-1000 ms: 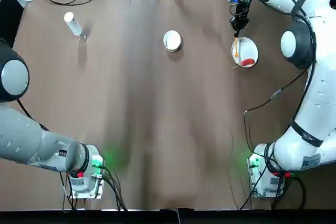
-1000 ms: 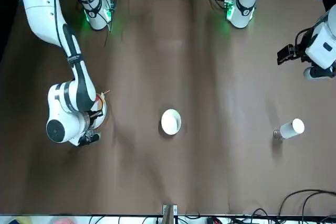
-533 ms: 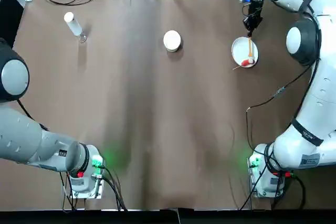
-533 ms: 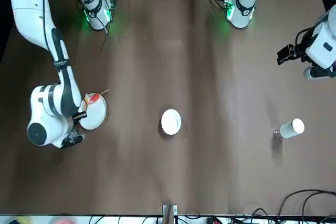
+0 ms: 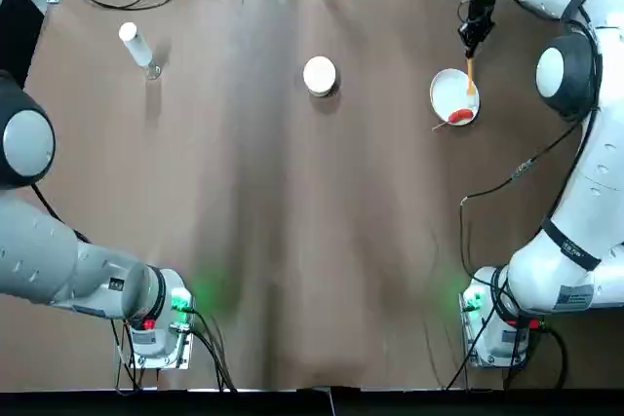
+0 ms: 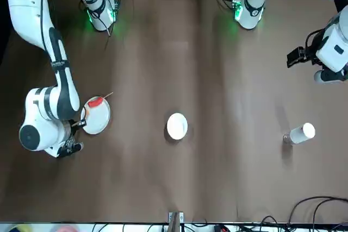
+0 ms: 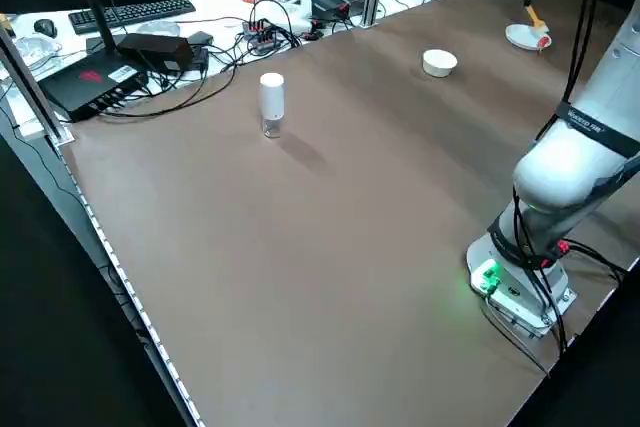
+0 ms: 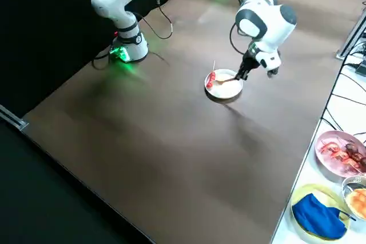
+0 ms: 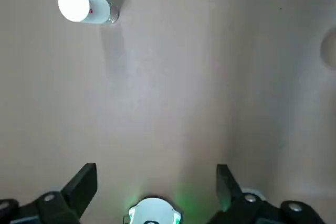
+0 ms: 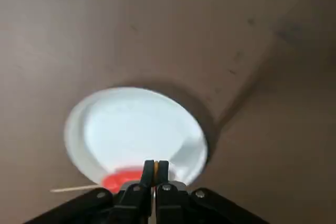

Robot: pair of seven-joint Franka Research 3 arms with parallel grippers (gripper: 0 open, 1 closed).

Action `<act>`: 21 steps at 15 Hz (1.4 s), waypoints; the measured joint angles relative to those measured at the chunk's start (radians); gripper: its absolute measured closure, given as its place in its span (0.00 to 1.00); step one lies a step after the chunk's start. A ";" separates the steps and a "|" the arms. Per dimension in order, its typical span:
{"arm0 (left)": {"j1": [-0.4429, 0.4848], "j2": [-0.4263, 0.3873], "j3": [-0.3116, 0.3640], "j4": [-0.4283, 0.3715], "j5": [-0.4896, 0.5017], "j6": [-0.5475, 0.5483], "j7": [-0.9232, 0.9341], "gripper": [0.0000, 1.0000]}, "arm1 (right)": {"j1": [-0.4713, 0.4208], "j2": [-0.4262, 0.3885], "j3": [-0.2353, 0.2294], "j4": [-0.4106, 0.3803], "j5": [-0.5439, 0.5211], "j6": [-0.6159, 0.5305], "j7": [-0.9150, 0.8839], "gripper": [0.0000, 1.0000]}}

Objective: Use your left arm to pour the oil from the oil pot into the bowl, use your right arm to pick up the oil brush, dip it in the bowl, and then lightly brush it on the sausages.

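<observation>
My right gripper [image 5: 475, 38] is shut on the oil brush [image 5: 470, 80], an orange-handled brush that hangs down over the far right part of the white plate [image 5: 448, 93]. In the right wrist view the two fingers pinch the orange handle [image 10: 156, 167] above the plate [image 10: 136, 127]. A red sausage [image 5: 460, 115] on a thin skewer lies at the plate's near edge [image 10: 123, 178]. The white bowl [image 5: 319, 75] stands mid-table, far from both grippers. The oil pot [image 5: 136, 46] stands at the far left. My left gripper [image 9: 156, 182] is open, held high and well back from the oil pot [image 9: 84, 8].
Cables, a keyboard and plates of food [image 8: 342, 151] lie beyond the table's far edge. Both arm bases with green lights [image 5: 180, 301] stand at the near edge. Between bowl, plate and oil pot there is only brown table surface [image 5: 292, 202].
My right gripper carried the oil brush from the plate's left side across to its right side and slightly farther back. The left arm has not moved.
</observation>
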 joint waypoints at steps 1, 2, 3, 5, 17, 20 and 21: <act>0.000 0.001 0.000 0.000 0.000 0.000 0.000 0.00 | 0.005 -0.006 0.003 0.011 0.056 -0.001 0.014 0.96; 0.000 0.002 0.000 0.000 0.000 0.000 0.000 0.00 | 0.014 -0.013 0.007 0.018 0.119 -0.002 0.035 0.96; 0.000 0.002 0.000 0.000 0.000 0.000 0.000 0.00 | 0.030 -0.018 0.011 0.021 0.178 -0.002 0.069 0.96; 0.000 0.003 0.000 0.000 0.000 0.000 0.000 0.00 | 0.084 -0.022 0.018 0.027 0.277 0.014 0.179 0.96; 0.000 0.003 0.000 0.000 0.000 0.007 0.000 0.00 | 0.425 0.043 0.030 0.018 0.796 0.610 0.401 0.96; 0.000 0.003 0.000 0.000 0.000 0.008 0.000 0.00 | 0.464 0.096 0.029 0.015 0.806 0.666 0.405 0.96; 0.000 0.003 0.000 0.000 0.000 0.008 0.003 0.00 | 0.462 0.100 0.025 0.015 0.806 0.666 0.405 0.96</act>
